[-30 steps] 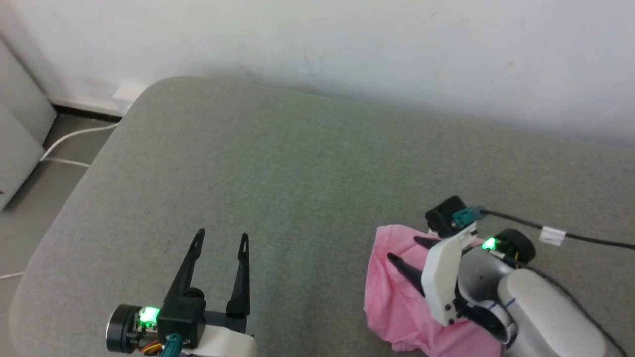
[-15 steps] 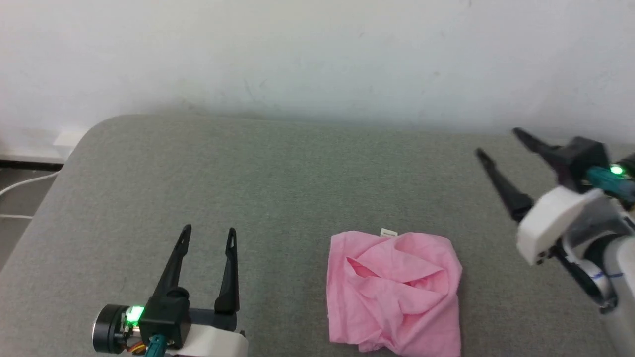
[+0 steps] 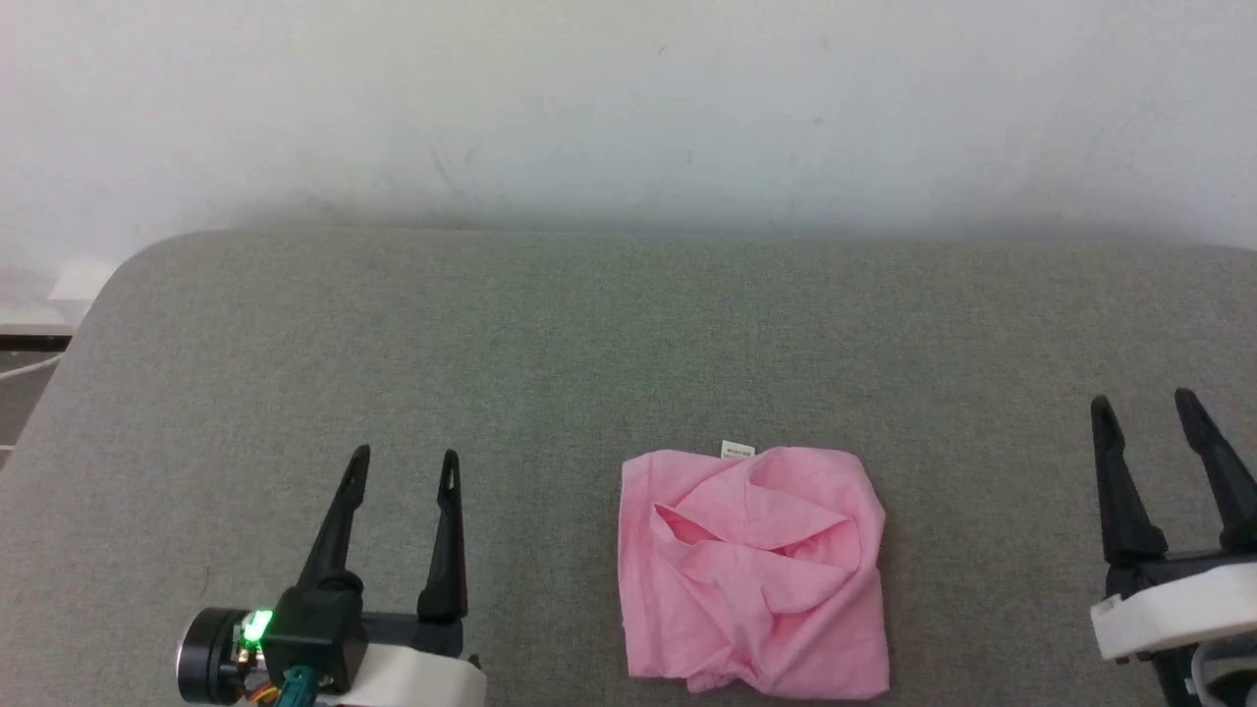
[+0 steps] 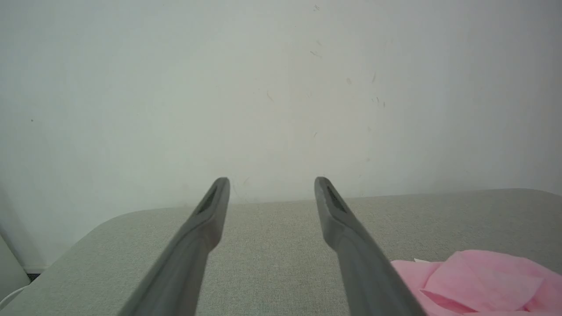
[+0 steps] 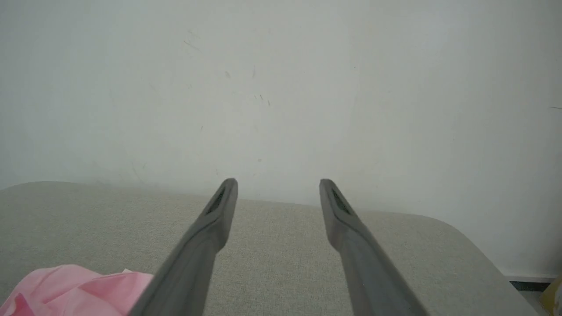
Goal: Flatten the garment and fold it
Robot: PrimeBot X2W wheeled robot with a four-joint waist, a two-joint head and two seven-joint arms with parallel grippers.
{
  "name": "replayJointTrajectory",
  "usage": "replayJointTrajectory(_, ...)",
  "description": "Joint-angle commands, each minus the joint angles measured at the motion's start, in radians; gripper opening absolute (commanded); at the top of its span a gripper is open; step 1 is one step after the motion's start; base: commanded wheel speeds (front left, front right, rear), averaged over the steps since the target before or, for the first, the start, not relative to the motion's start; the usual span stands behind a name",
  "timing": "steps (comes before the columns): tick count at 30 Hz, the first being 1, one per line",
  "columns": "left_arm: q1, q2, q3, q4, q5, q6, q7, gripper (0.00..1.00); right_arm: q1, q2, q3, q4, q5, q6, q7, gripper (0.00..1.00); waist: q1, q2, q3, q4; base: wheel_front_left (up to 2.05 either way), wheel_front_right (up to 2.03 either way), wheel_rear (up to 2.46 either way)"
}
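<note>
Garment (image 3: 754,574) crumpled, left pincer (image 3: 406,454) and right pincer (image 3: 1142,399) flanking, parted, seemingly hovering

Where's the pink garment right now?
In the head view the garment lies crumpled on the grey cushion, between the left gripper and right gripper, touching neither.

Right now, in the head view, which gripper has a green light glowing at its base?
The left gripper, at lower left: a green light glows on its base. The right gripper shows a white base, no glow.
</note>
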Motion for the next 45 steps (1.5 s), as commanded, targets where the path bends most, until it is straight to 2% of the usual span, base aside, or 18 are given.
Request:
replayJointTrajectory(1, 0.017, -0.005, 0.006, 0.002, 0.000, -0.011, -0.005, 1.00, 0.018, 0.014, -0.004, -0.009, 0.000, -0.001, -0.007, 1.00, 0.0001, -0.0001, 0.006, -0.004, 0.00, 0.00, 0.00)
replayJointTrajectory(5, 0.013, -0.008, 0.007, 0.003, 0.006, -0.019, -0.005, 1.00, 0.053, 0.025, 0.004, -0.015, 0.009, -0.001, 0.016, 1.00, 0.0001, -0.0001, 0.024, -0.006, 0.00, 0.00, 0.00)
replayJointTrajectory(9, 0.000, -0.012, 0.005, 0.004, 0.012, -0.026, -0.005, 1.00, 0.066, 0.000, 0.027, -0.017, 0.051, -0.001, 0.092, 1.00, 0.0001, -0.0001, 0.042, -0.003, 0.00, 0.00, 0.00)
replayJointTrajectory(12, -0.010, -0.015, 0.002, 0.007, 0.015, -0.028, -0.005, 1.00, 0.073, -0.033, 0.085, -0.024, 0.174, -0.001, 0.208, 1.00, 0.0001, -0.0001, 0.060, 0.000, 0.00, 0.00, 0.00)
replayJointTrajectory(17, -0.028, -0.020, -0.009, 0.014, 0.021, -0.033, -0.005, 1.00, 0.078, -0.109, 0.181, -0.032, 0.464, -0.001, 0.482, 1.00, 0.0001, -0.0001, 0.101, 0.011, 0.00, 0.00, 0.00)
replayJointTrajectory(22, -0.053, -0.023, -0.022, 0.025, 0.028, -0.038, -0.005, 1.00, 0.021, -0.146, 0.206, 0.006, 0.606, -0.001, 0.628, 1.00, 0.0001, -0.0001, 0.140, 0.036, 0.00, 0.00, 0.00)
replayJointTrajectory(27, -0.079, -0.024, -0.037, 0.034, 0.035, -0.041, -0.005, 1.00, -0.055, -0.150, 0.252, 0.090, 0.653, -0.001, 0.691, 1.00, 0.0001, -0.0001, 0.169, 0.071, 0.00, 0.00, 0.00)
replayJointTrajectory(30, -0.086, -0.025, -0.038, 0.037, 0.037, -0.041, -0.005, 1.00, -0.079, -0.150, 0.277, 0.124, 0.660, -0.001, 0.699, 1.00, 0.0001, -0.0001, 0.175, 0.085, 0.00, 0.00, 0.00)
replayJointTrajectory(39, -0.091, -0.026, -0.043, 0.049, 0.033, -0.038, -0.005, 1.00, -0.142, -0.159, 0.436, 0.235, 0.658, -0.001, 0.674, 1.00, 0.0001, -0.0001, 0.181, 0.125, 0.00, 0.00, 0.00)
replayJointTrajectory(40, -0.091, -0.026, -0.045, 0.051, 0.033, -0.038, -0.005, 1.00, -0.145, -0.162, 0.455, 0.248, 0.655, -0.001, 0.670, 0.62, 0.0001, -0.0001, 0.179, 0.128, 0.00, 0.00, 0.00)
replayJointTrajectory(41, -0.091, -0.026, -0.045, 0.053, 0.032, -0.038, -0.005, 1.00, -0.149, -0.169, 0.474, 0.258, 0.647, -0.001, 0.664, 0.04, 0.0001, -0.0001, 0.177, 0.130, 0.00, 0.00, 0.00)
replayJointTrajectory(42, -0.091, -0.027, -0.046, 0.054, 0.031, -0.037, -0.005, 1.00, -0.152, -0.176, 0.492, 0.268, 0.641, -0.001, 0.657, 0.00, 0.0001, -0.0001, 0.175, 0.131, 0.00, 0.00, 0.00)
replayJointTrajectory(45, -0.089, -0.028, -0.046, 0.057, 0.029, -0.033, -0.005, 1.00, -0.168, -0.189, 0.519, 0.289, 0.634, -0.001, 0.612, 0.00, 0.0001, -0.0001, 0.163, 0.127, 0.00, 0.00, 0.00)
